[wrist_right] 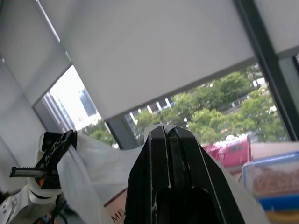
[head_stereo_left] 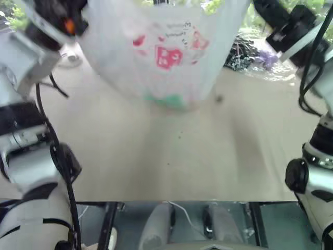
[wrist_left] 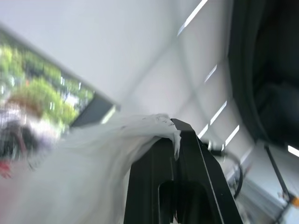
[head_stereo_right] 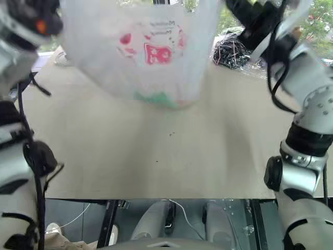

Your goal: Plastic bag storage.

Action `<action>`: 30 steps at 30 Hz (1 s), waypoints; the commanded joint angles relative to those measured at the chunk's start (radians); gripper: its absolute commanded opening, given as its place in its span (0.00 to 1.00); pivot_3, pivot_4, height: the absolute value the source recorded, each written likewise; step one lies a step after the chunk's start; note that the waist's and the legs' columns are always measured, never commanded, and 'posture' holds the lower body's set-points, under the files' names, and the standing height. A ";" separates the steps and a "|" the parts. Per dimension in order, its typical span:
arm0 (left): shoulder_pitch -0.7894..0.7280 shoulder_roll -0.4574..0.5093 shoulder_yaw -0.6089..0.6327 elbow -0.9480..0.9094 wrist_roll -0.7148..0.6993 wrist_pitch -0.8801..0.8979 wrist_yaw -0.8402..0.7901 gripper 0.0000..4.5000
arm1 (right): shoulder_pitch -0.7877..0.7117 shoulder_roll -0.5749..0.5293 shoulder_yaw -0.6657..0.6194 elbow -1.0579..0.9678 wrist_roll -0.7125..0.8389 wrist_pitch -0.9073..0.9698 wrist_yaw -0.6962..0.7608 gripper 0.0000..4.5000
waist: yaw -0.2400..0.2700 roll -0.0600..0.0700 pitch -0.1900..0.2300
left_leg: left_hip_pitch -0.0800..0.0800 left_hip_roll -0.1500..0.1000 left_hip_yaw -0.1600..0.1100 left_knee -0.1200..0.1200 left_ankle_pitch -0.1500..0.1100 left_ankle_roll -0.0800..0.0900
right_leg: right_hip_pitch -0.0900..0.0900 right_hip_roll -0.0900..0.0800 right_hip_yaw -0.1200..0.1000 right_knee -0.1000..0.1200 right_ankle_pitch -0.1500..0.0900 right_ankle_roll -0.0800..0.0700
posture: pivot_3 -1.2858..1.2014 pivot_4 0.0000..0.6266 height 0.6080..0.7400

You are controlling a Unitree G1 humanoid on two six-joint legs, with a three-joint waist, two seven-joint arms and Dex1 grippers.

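Observation:
The plastic bag (head_stereo_left: 161, 52), thin translucent white with red printed panels, hangs in the air above the beige table (head_stereo_left: 156, 156), stretched between my two raised arms. Something green (head_stereo_left: 169, 100) shows through its sagging bottom. My left gripper (wrist_left: 176, 128) is shut on a bunched edge of the bag at its upper left. On the bag's upper right, my right gripper (wrist_right: 167, 131) is shut with white film pinched between its fingers. The right wrist view also shows the left gripper's black fingers (wrist_right: 56, 148) holding the far side of the bag.
A smaller clear crinkly bag (head_stereo_left: 250, 52) with black and purple things lies at the table's far right. The table's near edge (head_stereo_left: 166, 200) runs just in front of me. Windows with greenery stand behind the table.

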State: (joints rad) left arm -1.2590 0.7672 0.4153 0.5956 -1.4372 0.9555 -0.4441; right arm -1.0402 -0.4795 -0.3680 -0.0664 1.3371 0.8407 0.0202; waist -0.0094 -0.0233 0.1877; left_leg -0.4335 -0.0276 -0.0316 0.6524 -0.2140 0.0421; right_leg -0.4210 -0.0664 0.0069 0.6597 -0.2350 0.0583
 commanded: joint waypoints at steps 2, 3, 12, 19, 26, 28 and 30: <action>-0.267 -0.030 -0.058 0.294 0.283 -0.216 -0.039 0.01 | -0.238 -0.107 -0.092 0.240 -0.072 -0.111 0.053 0.00 | 0.002 0.000 0.001 | 0.000 -0.002 0.000 -0.003 0.000 0.000 | -0.001 -0.003 0.000 0.000 0.000 0.000 | 0.52 0.24 1.00; -0.311 -0.039 -0.059 0.344 0.320 -0.233 -0.056 0.01 | -0.272 -0.126 -0.093 0.286 -0.088 -0.115 0.067 0.00 | 0.001 0.000 0.001 | -0.002 -0.003 0.001 -0.003 0.000 0.000 | -0.002 -0.004 0.001 -0.001 0.000 0.001 | 0.52 0.24 1.00; -0.331 -0.120 -0.069 0.342 0.483 -0.127 -0.201 0.01 | -0.173 -0.215 -0.096 0.162 -0.101 0.022 0.077 0.00 | -0.028 -0.001 0.001 | -0.010 -0.001 0.008 -0.008 0.000 0.000 | -0.014 -0.005 0.008 0.000 -0.001 0.002 | 0.52 0.24 1.00; -0.069 -0.186 -0.030 -0.029 0.446 0.059 -0.112 0.01 | 0.115 -0.175 -0.091 -0.153 -0.010 0.105 -0.050 0.00 | -0.034 0.000 0.001 | -0.020 0.003 0.012 -0.002 0.000 0.000 | -0.027 -0.004 0.012 0.005 -0.001 0.002 | 0.52 0.24 1.00; 0.187 -0.231 -0.006 -0.333 0.441 0.092 -0.007 0.13 | 0.395 -0.130 0.052 -0.374 -0.093 0.114 -0.056 0.18 | -0.023 0.000 0.000 | -0.017 0.003 0.013 0.005 0.000 0.000 | -0.024 -0.005 0.015 0.011 0.002 0.005 | 0.52 0.24 1.00; 0.251 -0.229 -0.010 -0.420 0.443 0.095 0.002 0.29 | 0.451 -0.128 0.093 -0.398 -0.147 0.099 -0.028 0.39 | -0.022 0.000 0.000 | -0.016 0.002 0.013 0.007 0.000 0.000 | -0.023 -0.004 0.015 0.013 0.002 0.005 | 0.52 0.24 1.00; 0.335 -0.217 -0.040 -0.551 0.462 0.085 -0.001 0.49 | 0.507 -0.163 0.166 -0.439 -0.240 0.089 0.028 0.59 | -0.022 0.000 0.000 | -0.016 0.002 0.013 0.009 0.000 0.000 | -0.023 -0.004 0.015 0.014 0.002 0.005 | 0.52 0.24 1.00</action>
State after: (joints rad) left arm -0.9614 0.5289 0.3828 0.1874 -0.9770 1.0565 -0.4388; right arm -0.5554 -0.6067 -0.2374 -0.4331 1.1704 0.9641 -0.0037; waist -0.0311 -0.0234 0.1876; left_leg -0.4500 -0.0252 -0.0184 0.6630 -0.2140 0.0422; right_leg -0.4441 -0.0702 0.0220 0.6743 -0.2332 0.0629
